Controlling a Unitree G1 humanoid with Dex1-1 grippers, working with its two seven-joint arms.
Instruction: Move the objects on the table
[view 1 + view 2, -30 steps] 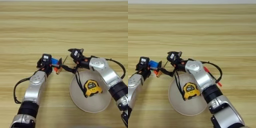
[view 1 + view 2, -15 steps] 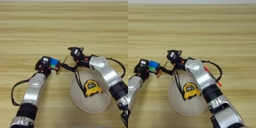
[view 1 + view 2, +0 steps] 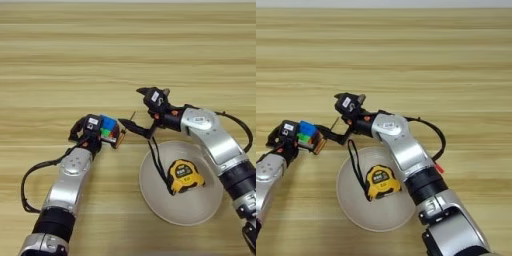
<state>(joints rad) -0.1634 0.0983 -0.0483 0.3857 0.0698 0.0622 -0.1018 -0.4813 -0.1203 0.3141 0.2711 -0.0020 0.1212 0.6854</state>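
Left gripper (image 3: 102, 134) is seen still open at the puzzle cube (image 3: 109, 131), low over the table (image 3: 60, 60) left of the plate (image 3: 155, 197); right gripper (image 3: 142, 129) is open, the tip of one finger just beside the cube; whether they touch cannot be told; on the plate lies the tape measure (image 3: 182, 175); broad bare tabletop is left beyond both arms.
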